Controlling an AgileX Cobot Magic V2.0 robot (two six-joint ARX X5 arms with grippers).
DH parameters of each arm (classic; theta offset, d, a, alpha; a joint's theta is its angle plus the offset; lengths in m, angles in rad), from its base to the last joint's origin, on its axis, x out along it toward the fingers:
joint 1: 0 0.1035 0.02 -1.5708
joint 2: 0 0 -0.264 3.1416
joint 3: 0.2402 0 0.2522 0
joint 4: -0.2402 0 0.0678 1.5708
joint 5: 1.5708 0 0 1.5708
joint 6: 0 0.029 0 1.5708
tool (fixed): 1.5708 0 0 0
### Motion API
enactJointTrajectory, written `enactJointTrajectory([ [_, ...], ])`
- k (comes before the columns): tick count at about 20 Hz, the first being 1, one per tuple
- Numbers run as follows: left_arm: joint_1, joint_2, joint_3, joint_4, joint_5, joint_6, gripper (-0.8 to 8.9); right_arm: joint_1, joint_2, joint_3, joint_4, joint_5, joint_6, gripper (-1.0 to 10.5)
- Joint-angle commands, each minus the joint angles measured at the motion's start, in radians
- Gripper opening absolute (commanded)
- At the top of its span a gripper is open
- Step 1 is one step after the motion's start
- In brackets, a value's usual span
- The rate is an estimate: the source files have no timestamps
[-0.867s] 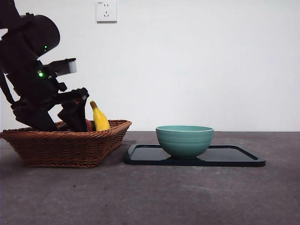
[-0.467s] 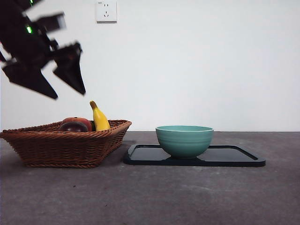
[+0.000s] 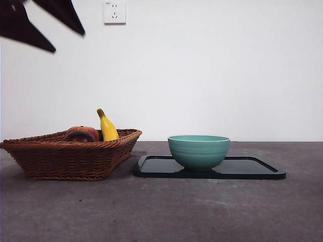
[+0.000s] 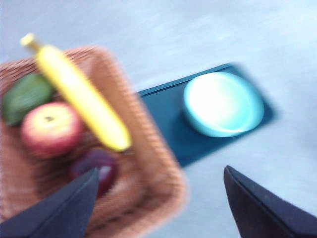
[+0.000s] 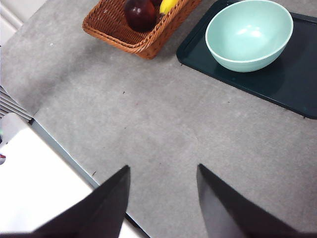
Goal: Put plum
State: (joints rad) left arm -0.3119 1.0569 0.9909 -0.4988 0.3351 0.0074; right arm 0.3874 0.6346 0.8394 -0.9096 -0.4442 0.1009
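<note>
The plum [image 4: 101, 168], dark maroon and glossy, lies in the wicker basket [image 4: 158, 163] near its corner, beside the banana [image 4: 81, 96]. The right wrist view also shows the plum [image 5: 140, 14] inside the basket [image 5: 119, 34]. From the front, its dark top [image 3: 78, 137] barely clears the basket rim [image 3: 70, 156]. My left gripper [image 4: 161, 171] hangs open and empty high above the basket, seen as black tips at the top left of the front view [image 3: 69, 43]. My right gripper [image 5: 163, 167] is open over bare table, holding nothing.
A teal bowl [image 3: 198, 150] stands on a black tray [image 3: 252, 169] right of the basket. In the basket also lie a red-orange fruit [image 4: 49, 129] and a green fruit [image 4: 25, 96]. A table edge [image 5: 64, 148] runs near the right gripper.
The left gripper has risen out of the basket, open and empty, up to the top left corner of the front view. The fruit stayed in the basket.
</note>
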Motion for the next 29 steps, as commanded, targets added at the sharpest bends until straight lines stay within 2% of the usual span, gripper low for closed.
enactJointTrajectory([
  [1,-0.004,-0.052,0.023,-0.042,0.071,-0.012,4.05,0.006,0.003,0.005,0.009,0.000,-0.008,2.1],
  [7,-0.004,-0.145,0.023,-0.189,0.186,-0.007,4.01,0.006,0.003,0.005,0.011,0.000,-0.008,2.1],
  [12,-0.004,-0.165,0.023,-0.326,0.287,0.042,4.01,0.006,0.004,0.005,0.013,0.000,-0.008,2.1],
  [17,-0.004,-0.163,0.023,-0.420,0.294,0.097,4.01,0.006,0.004,0.005,0.012,0.000,-0.007,2.1],
  [29,-0.004,-0.163,0.023,-0.421,0.294,0.098,4.01,0.006,0.004,0.005,0.012,0.000,-0.003,2.1],
])
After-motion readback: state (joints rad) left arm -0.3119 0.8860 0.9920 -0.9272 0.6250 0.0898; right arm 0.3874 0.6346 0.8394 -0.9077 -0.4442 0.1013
